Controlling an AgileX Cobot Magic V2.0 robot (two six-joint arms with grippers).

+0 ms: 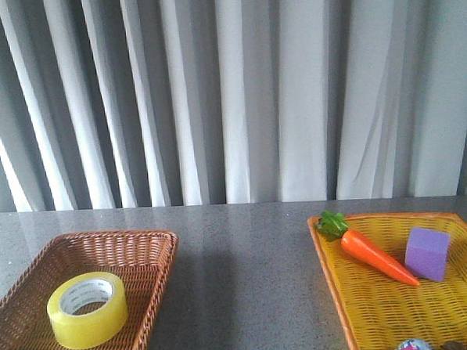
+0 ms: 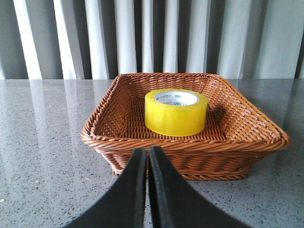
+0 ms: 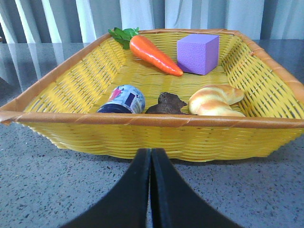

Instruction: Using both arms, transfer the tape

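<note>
Tape (image 1: 87,310): lies flat, core hole up, in the brown wicker basket (image 1: 147,244) at the bench's front-left corner.
Handling: likely light and stiff, its outer wrap smooth and probably slippery; one finger inside the core and one on the outer wall looks the surest hold.
Left gripper (image 2: 147,164): fingers pressed together, holding nothing, just short of the basket.
Right gripper (image 3: 151,164): pressed together, empty, facing the yellow basket (image 3: 142,121) at the front-right corner.
</note>
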